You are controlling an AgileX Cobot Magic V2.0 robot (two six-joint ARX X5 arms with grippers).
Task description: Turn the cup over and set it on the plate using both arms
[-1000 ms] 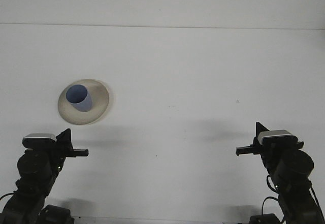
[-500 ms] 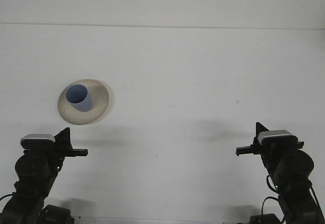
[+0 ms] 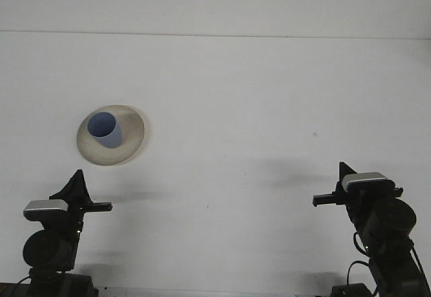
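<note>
A blue cup (image 3: 106,129) stands upright, mouth up, on a cream plate (image 3: 131,139) at the left of the white table. My left gripper (image 3: 101,207) is low at the front left, well below the plate and apart from it, pointing forward. My right gripper (image 3: 322,200) sits at the front right, pointing forward, far from the cup. Neither gripper touches the cup or the plate. The view does not show how either gripper's jaws stand.
The white table (image 3: 242,108) stretches back to a wall line at the top. Both arm bases sit at the bottom corners.
My left arm has drawn back and down toward the bottom left corner. The right arm, cup and plate have not moved.
</note>
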